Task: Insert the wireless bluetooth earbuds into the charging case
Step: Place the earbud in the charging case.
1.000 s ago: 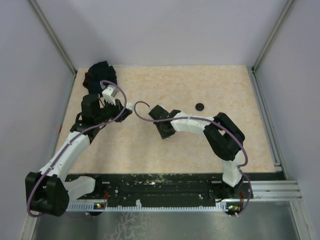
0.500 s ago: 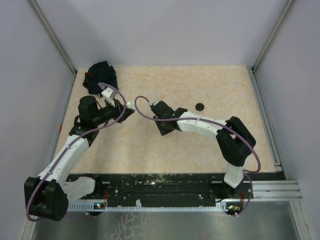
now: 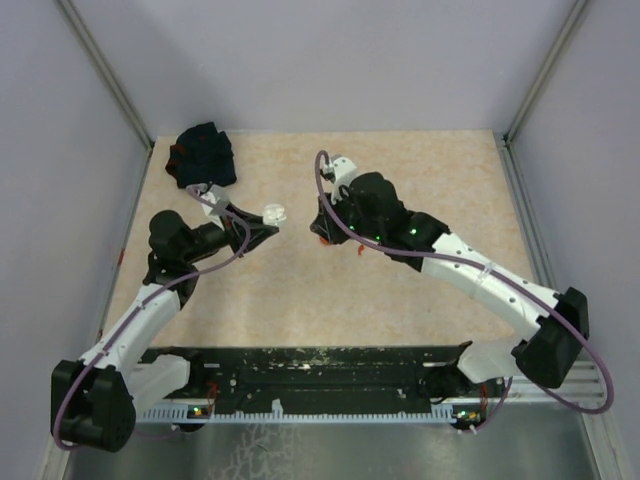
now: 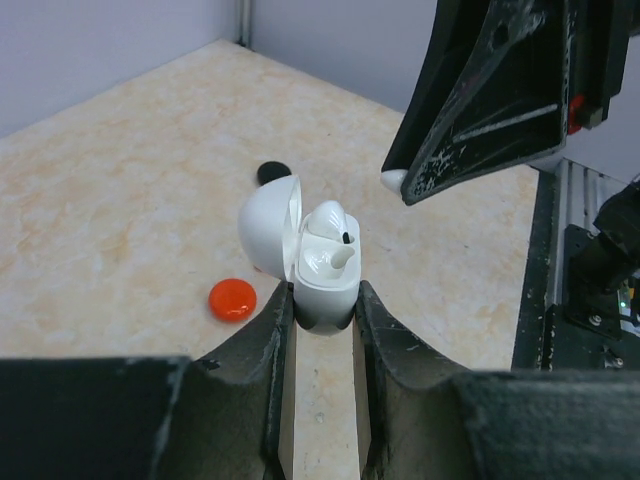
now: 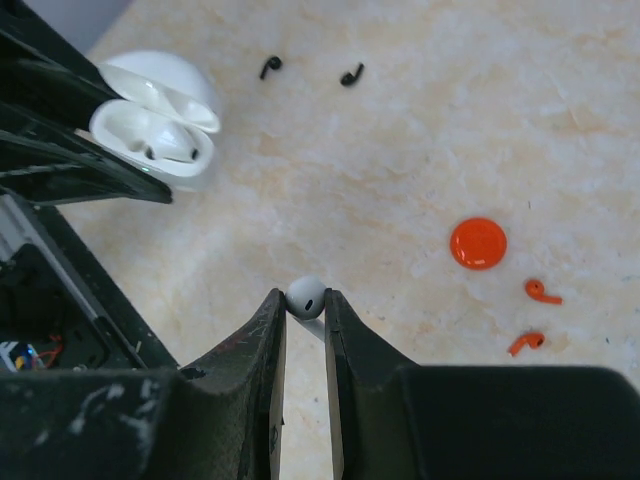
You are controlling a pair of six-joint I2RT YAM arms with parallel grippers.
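The counter [image 3: 400, 180] is beige, marbled stone-look, closed in by plain grey walls [image 3: 330, 60]. A black fabric bundle [image 3: 203, 152] lies in its far left corner. A red disc [image 5: 477, 243] and a black disc [image 4: 272, 172] lie flat on it. Two tiny black earbuds [image 5: 270, 66] and two red earbuds [image 5: 541, 291] lie loose. The left tool [image 4: 320, 300] is clamped on the glossy white charging case [image 4: 318, 262], lid hinged open, held above the counter. The right tool [image 5: 303, 310] pinches a white earbud [image 5: 305, 295], round-headed, just beside the case.
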